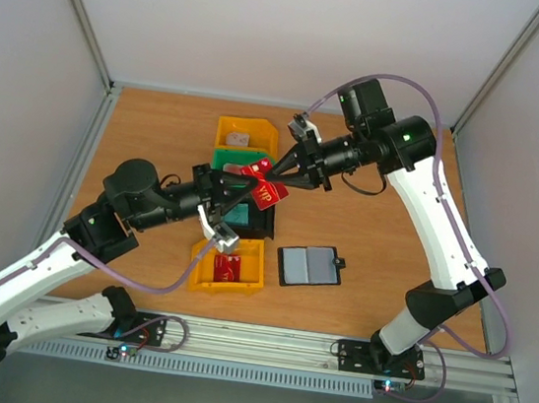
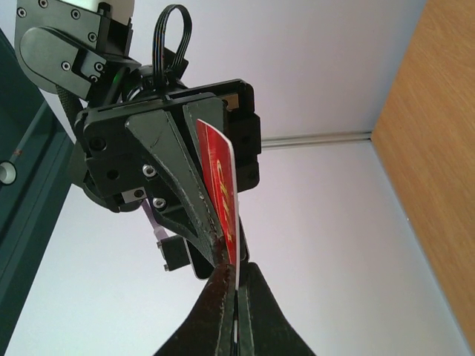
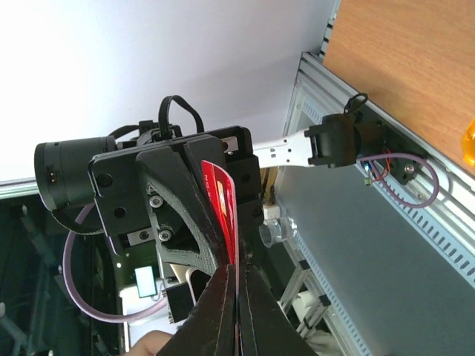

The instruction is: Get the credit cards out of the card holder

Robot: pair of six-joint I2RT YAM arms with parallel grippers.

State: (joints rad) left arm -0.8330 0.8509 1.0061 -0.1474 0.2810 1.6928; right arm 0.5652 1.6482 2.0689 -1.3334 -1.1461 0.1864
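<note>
1. Left end effector [image 1: 247, 189] and right end effector [image 1: 275, 175] both pinch one red card [image 1: 267, 195] in mid-air. The card holder [image 1: 309, 266] lies open on the desk [image 1: 160, 128], well apart.
2. Left wrist: its jaws are closed on the card's edge. The card looks thin, stiff, light and probably slick.
3. Right wrist: its jaws are clamped on the opposite edge. Flat faces near an edge seem the best hold.

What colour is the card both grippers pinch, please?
Red credit card, clearest in the left wrist view.
</note>
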